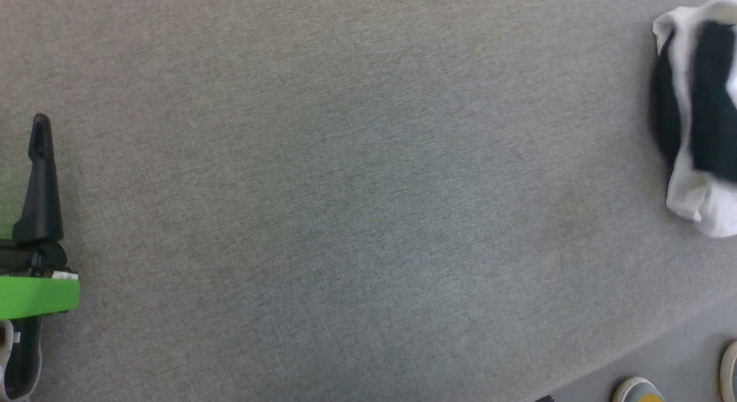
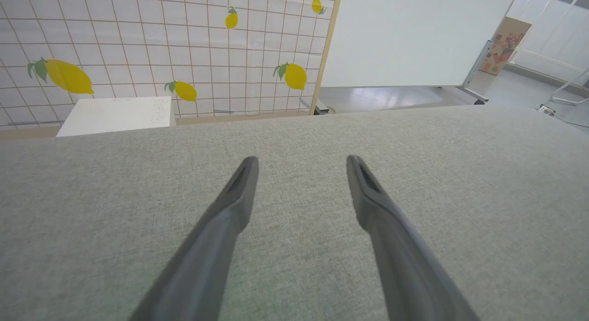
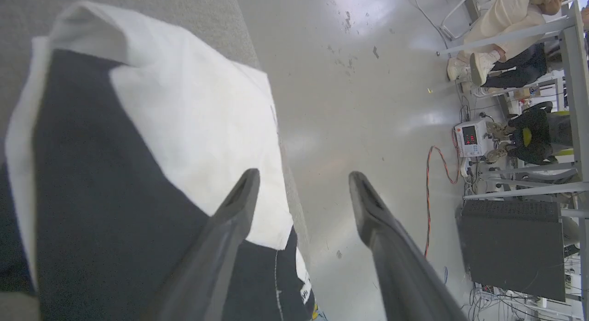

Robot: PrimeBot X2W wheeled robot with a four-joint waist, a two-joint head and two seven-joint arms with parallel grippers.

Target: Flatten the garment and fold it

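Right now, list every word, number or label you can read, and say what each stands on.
Nothing is clear enough to quote.
White box: dark handwriting, too blurred to read.
Poster board: printed picture, lettering too small to read.
Floor device: red digits on its display, too small to read.
Garment: white print on its black edge, blurred and cut off.

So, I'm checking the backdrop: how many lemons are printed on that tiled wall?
5 lemons: far left, lower left, upper middle, top, centre. Others may be hidden.
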